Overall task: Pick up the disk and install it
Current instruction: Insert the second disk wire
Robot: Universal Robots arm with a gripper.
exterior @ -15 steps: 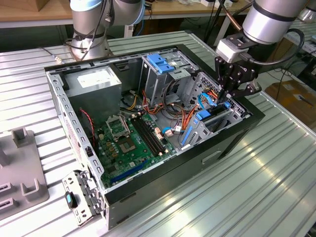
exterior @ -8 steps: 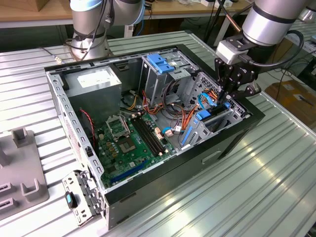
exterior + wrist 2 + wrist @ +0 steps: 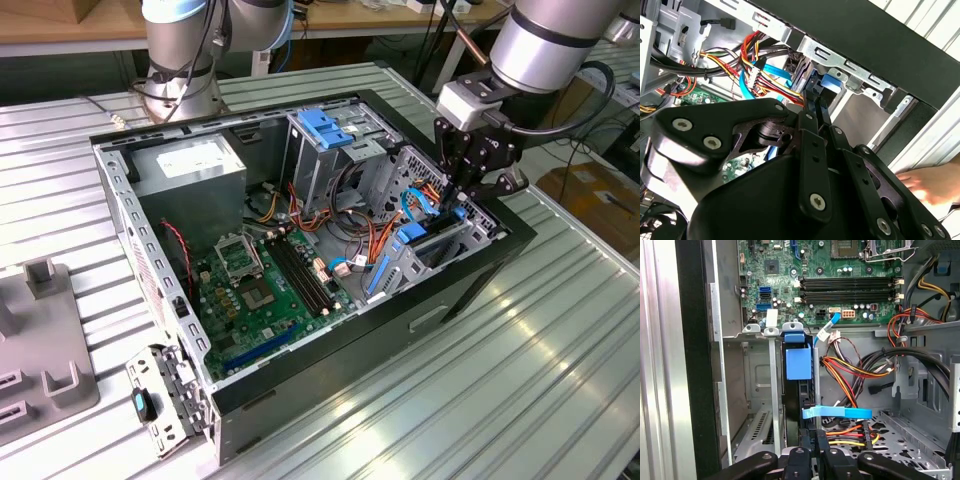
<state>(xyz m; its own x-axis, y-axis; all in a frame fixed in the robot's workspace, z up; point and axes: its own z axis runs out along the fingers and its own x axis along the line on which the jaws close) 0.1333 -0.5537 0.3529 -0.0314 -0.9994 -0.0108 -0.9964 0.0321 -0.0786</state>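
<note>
The disk (image 3: 799, 362) stands on edge in the drive bay at the case's front corner, dark with a blue plastic rail; its blue end (image 3: 829, 84) also shows in the second wrist view. My gripper (image 3: 816, 440) hangs straight over the disk's far end in the exterior view, fingers drawn close together and their tips at that end. In the exterior view the gripper (image 3: 462, 200) reaches down into the bay on that view's right. I cannot tell whether the tips pinch the disk or only press on it.
The open computer case (image 3: 470, 290) lies on a ribbed metal table (image 3: 540, 380). Motherboard (image 3: 265, 285), grey power-supply box (image 3: 190, 165), blue-topped metal cage (image 3: 325, 130) and loose cables (image 3: 855, 365) crowd the inside. A person's hand (image 3: 927, 182) is beside the case.
</note>
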